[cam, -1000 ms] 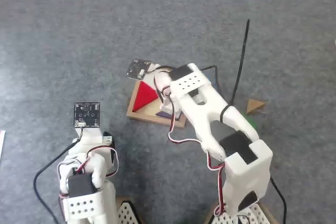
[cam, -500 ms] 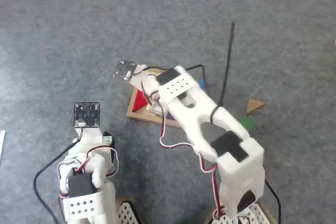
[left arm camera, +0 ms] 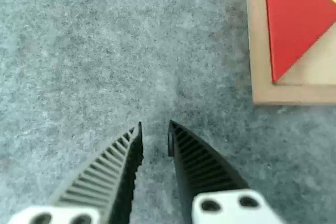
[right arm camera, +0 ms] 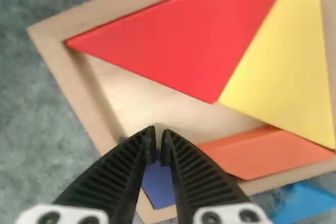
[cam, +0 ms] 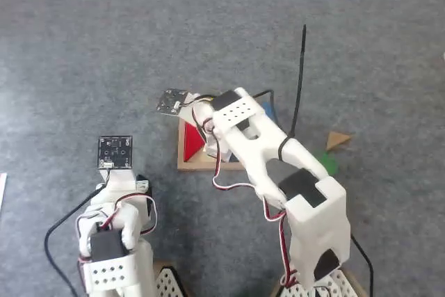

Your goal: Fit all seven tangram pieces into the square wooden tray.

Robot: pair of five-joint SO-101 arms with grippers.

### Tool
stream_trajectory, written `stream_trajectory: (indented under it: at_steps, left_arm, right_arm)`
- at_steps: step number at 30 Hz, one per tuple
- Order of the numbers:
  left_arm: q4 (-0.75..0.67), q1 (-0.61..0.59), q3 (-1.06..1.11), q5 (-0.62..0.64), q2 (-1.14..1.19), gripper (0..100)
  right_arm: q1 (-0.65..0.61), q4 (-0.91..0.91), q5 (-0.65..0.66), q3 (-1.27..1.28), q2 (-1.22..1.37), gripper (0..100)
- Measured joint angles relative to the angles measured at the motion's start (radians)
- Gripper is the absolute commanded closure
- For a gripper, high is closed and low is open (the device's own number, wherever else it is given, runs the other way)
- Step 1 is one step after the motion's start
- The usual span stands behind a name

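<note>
The square wooden tray (right arm camera: pixel 58 72) holds a red triangle (right arm camera: pixel 189 40), a yellow triangle (right arm camera: pixel 283 72) and an orange piece (right arm camera: pixel 262 153). My right gripper (right arm camera: pixel 157 129) is shut, its tips low over the tray's inner edge, right above a purple piece (right arm camera: pixel 157 184). In the high view the right arm (cam: pixel 243 123) covers most of the tray (cam: pixel 188 163); the red triangle (cam: pixel 191 140) shows beside it. A blue piece (cam: pixel 268 110), a green piece (cam: pixel 327 165) and a tan triangle (cam: pixel 338 139) lie on the carpet. My left gripper (left arm camera: pixel 155 125) hovers slightly open over carpet near the tray corner (left arm camera: pixel 254 51).
Grey carpet covers the table. The left arm (cam: pixel 115 241) stands folded at the front left. A black cable (cam: pixel 300 81) rises behind the right arm. Open carpet lies at the far and left sides.
The right arm swung left over the tray. The tray turned from a tilted stance to nearly square and slid slightly right. The left arm kept still.
</note>
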Motion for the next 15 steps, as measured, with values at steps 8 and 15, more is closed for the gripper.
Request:
stream_trajectory:
  at_steps: [8, 15]
  left_arm:
    - [0.0, 0.0, 0.0, 0.0, 0.0, 92]
    - [0.0, 0.0, 0.0, 0.0, 0.0, 92]
  right_arm:
    - [-0.021, -0.06, 0.003, 0.002, -0.057, 95.1]
    - [0.064, -0.135, 0.003, -0.002, -0.028, 95.1]
